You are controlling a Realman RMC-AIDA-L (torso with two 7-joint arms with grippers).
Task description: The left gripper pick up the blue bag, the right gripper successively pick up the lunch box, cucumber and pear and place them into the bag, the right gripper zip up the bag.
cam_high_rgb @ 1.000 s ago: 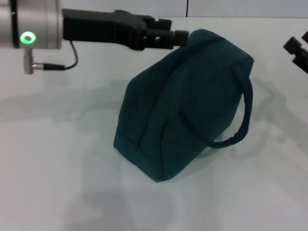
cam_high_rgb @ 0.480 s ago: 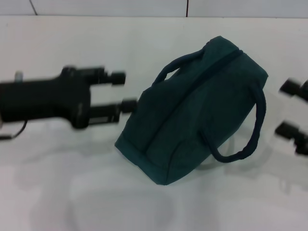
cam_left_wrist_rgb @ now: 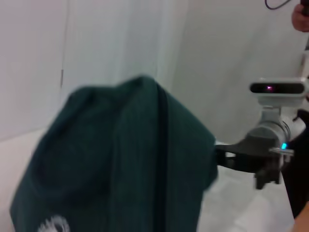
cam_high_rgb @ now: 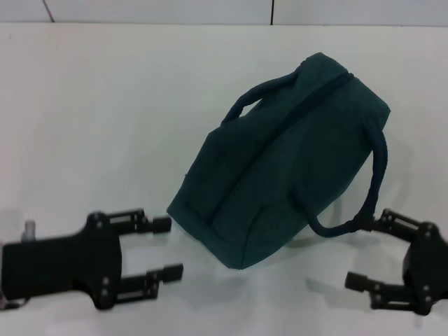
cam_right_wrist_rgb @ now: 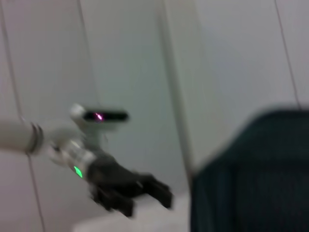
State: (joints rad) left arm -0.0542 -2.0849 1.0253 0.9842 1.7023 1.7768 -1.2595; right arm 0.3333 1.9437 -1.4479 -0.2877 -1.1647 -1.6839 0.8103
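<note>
the blue bag (cam_left_wrist_rgb: pixel 116 159) fills the foreground, right tool (cam_left_wrist_rgb: pixel 241 157) beyond.

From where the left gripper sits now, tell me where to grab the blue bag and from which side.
Grip the far loop handle of the blue bag. It arches clear of the fabric near the zipped top, leaving a gap for a finger. The bag lies tilted on the table, that handle toward the robot's left, so the open left gripper should probably approach from the left, rising above the bag's near corner.
</note>
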